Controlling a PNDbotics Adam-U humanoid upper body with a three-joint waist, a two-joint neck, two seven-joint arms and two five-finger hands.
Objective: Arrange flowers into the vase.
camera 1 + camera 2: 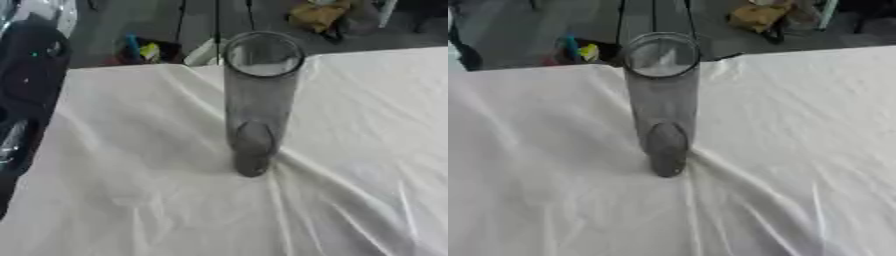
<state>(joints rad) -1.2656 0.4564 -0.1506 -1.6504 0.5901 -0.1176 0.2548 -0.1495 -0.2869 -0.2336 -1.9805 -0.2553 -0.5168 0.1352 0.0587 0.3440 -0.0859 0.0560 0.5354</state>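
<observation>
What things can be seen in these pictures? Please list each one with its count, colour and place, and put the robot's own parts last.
vase: one, clear grey glass, tall cylinder, upright at the middle of the table; no flowers in it.
tablecloth: one, white, wrinkled, covers the whole table.
flowers: none in view.
floor clutter: small coloured things (blue, yellow, red) on the dark floor beyond the table's far edge, left of the vase; cannot tell what they are.
yellow-brown bundle: one, on the floor at the far right; cannot tell what it is.
robot arm: one black part with silver, at the left edge of the left eye view, beside the table; no hand shows.
</observation>
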